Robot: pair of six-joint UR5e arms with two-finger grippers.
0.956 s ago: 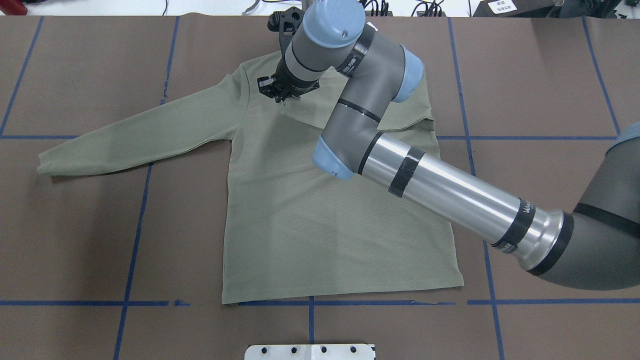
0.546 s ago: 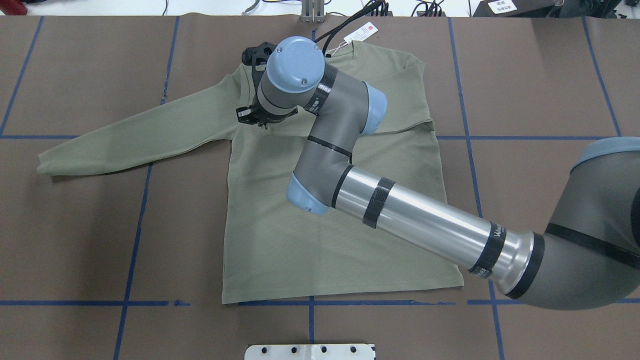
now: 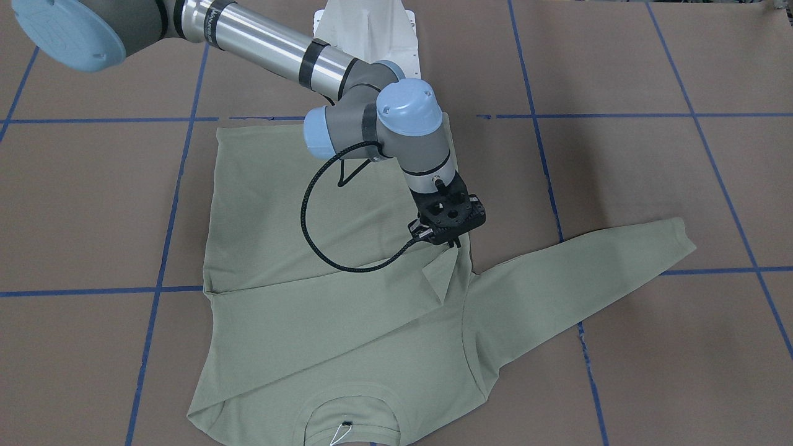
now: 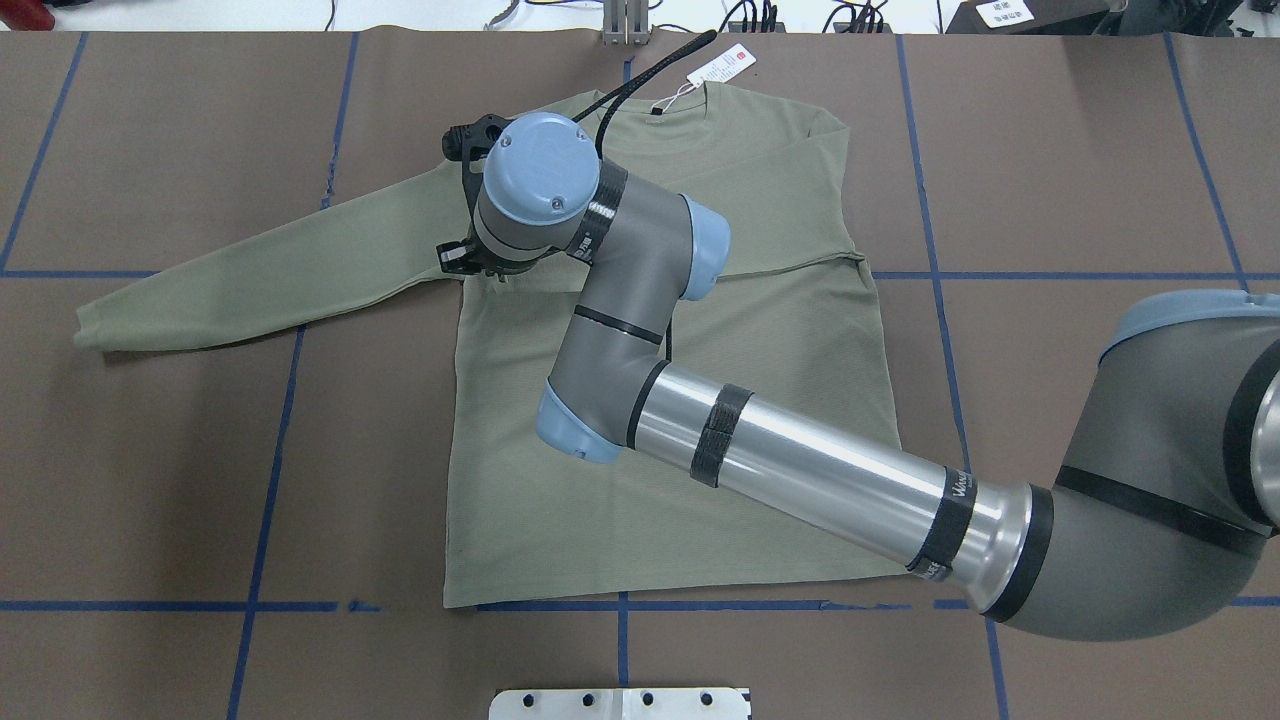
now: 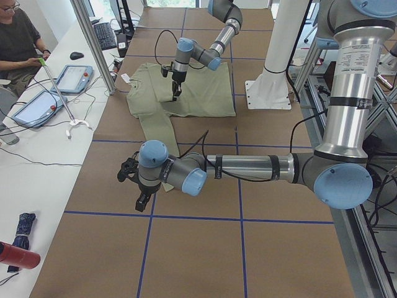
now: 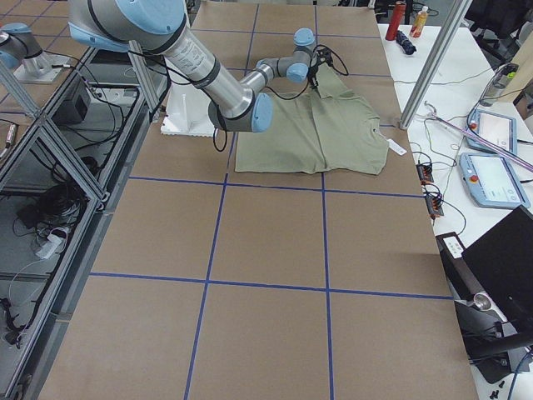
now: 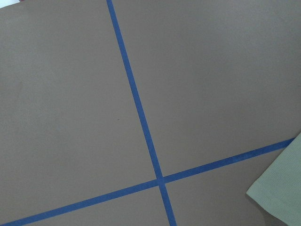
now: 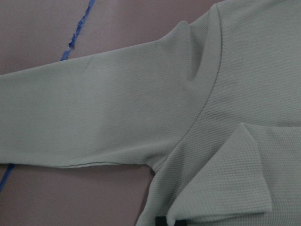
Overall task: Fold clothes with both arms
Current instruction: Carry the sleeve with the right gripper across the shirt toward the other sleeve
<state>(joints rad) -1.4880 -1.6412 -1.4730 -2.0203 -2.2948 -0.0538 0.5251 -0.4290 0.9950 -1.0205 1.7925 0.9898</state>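
The clothes are one sage-green long-sleeved shirt (image 4: 650,480) lying flat, collar at the table's far side, with a white hang tag (image 4: 722,63). One sleeve (image 4: 260,275) stretches out to the overhead view's left. The other sleeve is folded across the chest, and my right gripper (image 3: 455,243) is shut on its cuff (image 8: 221,188) just above the armpit of the outstretched sleeve. My left gripper (image 5: 141,202) hangs high over bare table beyond the outstretched cuff (image 7: 282,188). It shows only in the exterior left view, so I cannot tell whether it is open or shut.
Brown paper with blue tape lines (image 4: 270,470) covers the table. The white pedestal base (image 4: 620,703) stands at the near edge. A person (image 5: 18,37) sits at a side bench with tablets (image 5: 74,77) beyond the table's far edge.
My right gripper has moved left and toward the robot across the chest, drawing the folded sleeve's cuff with it. The collar and hang tag are now uncovered.
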